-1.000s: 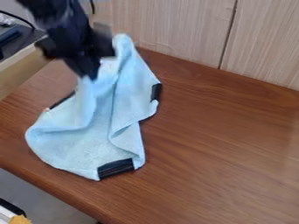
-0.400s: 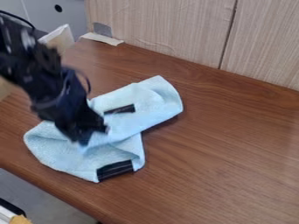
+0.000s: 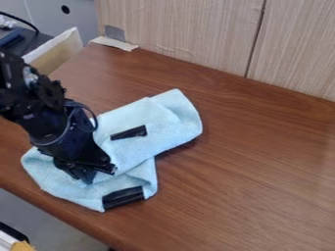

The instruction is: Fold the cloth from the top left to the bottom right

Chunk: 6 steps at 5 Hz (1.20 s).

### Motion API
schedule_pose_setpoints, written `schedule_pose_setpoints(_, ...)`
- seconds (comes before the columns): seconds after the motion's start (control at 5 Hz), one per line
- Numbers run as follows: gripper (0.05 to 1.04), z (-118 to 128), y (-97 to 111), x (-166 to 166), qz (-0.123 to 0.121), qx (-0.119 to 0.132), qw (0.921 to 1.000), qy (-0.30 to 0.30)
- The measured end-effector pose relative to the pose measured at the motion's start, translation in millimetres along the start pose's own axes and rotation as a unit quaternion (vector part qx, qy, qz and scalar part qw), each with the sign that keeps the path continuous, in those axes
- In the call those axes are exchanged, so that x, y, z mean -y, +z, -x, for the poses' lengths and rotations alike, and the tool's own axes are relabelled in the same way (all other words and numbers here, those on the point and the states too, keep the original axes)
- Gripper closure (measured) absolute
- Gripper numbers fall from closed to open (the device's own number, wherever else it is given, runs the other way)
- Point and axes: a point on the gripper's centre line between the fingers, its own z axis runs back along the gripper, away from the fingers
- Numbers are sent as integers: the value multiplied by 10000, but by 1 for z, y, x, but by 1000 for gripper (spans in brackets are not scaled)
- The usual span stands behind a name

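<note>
Two black strips (image 3: 123,197) on blue cloth (image 3: 163,120); hand (image 3: 91,175) at left part, grip unclear.

Diffuse, moderately bright light is falling on the surface (image 3: 249,171); soft shadow is bordering the lwr. R edge of the cloth (image 3: 163,117), w/ faint glare paling the surface nr. the view's R edge. Small highlights are dotting the v. dark arm (image 3: 49,120).
</note>
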Motion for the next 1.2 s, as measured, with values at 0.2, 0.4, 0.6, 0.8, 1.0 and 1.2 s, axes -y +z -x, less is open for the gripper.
schedule_pose_setpoints(0.2,612,0,3,5,18,41,10000,-39)
schedule_pose_setpoints(0.4,304,-6,3,2,-4,41,10000,76)
schedule_pose_setpoints(0.6,88,-13,7,-6,-55,103,9997,227)
schedule_pose_setpoints(0.8,81,-17,16,-7,-31,130,9995,303)
schedule_pose_setpoints(1.0,83,-25,29,-11,-43,227,9988,423)
schedule_pose_setpoints(1.2,83,-40,60,-24,-157,585,9954,743)
